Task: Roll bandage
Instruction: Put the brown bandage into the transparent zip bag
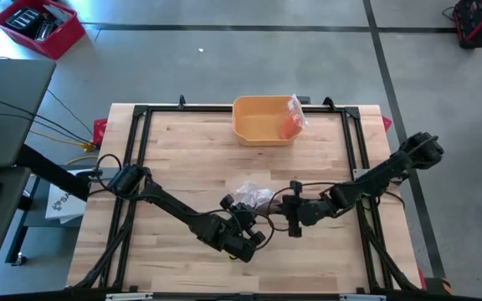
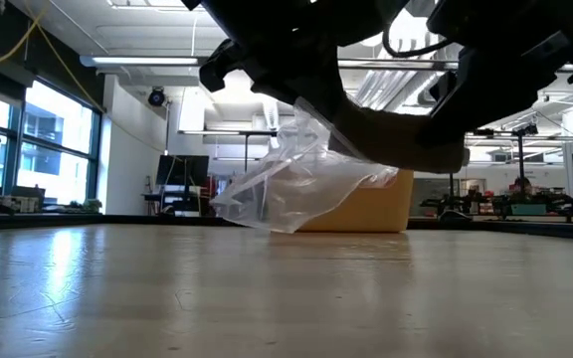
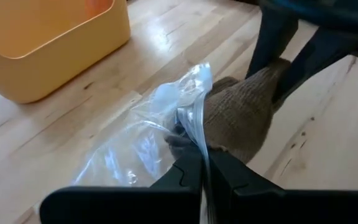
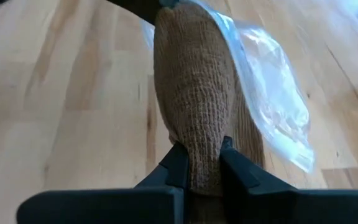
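From above, your left gripper [image 1: 243,219] and right gripper [image 1: 284,209] meet mid-table [image 1: 174,159] at a clear bag [image 1: 250,196]. A yellow bin [image 1: 262,119] sits at the far edge, well apart, with an orange item in a bag [image 1: 292,121] in it.

At table height, the bag hangs lifted off the table, the brown bandage [image 2: 406,139] beside it, the bin behind.

On your left wrist, the jaws are clenched on the bag's edge [image 3: 194,127]; the bandage touches it.

On your right wrist, the jaws are grasping the bandage's end [image 4: 201,155], the bag lying against it.
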`<action>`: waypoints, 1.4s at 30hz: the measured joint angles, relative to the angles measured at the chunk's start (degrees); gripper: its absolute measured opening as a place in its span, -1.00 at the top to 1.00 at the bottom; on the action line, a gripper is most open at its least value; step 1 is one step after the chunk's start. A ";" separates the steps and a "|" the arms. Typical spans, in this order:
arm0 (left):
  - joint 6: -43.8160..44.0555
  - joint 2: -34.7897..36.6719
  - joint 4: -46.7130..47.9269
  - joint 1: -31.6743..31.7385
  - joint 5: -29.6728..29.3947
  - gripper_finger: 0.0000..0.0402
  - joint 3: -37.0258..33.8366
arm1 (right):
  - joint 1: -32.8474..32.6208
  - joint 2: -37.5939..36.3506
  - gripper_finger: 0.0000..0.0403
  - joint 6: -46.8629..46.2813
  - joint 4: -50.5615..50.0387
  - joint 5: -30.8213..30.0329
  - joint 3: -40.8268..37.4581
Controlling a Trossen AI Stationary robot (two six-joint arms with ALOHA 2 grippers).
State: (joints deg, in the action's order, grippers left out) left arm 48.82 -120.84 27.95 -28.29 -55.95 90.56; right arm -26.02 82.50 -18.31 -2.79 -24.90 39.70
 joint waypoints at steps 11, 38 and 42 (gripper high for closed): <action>-3.78 0.00 -5.58 0.73 1.56 1.00 0.13 | 2.46 0.09 0.83 -5.96 0.20 -0.64 0.00; 2.56 0.74 -7.89 -0.80 4.06 1.00 0.04 | 6.18 -0.81 0.09 -9.50 5.90 6.97 4.02; 4.56 2.97 -5.47 -1.37 3.83 1.00 0.04 | 5.12 -3.59 0.07 -14.62 5.10 5.27 4.02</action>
State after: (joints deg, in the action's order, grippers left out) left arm 53.38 -117.86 22.48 -29.65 -52.11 90.61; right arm -20.90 78.91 -32.93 2.31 -19.63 43.72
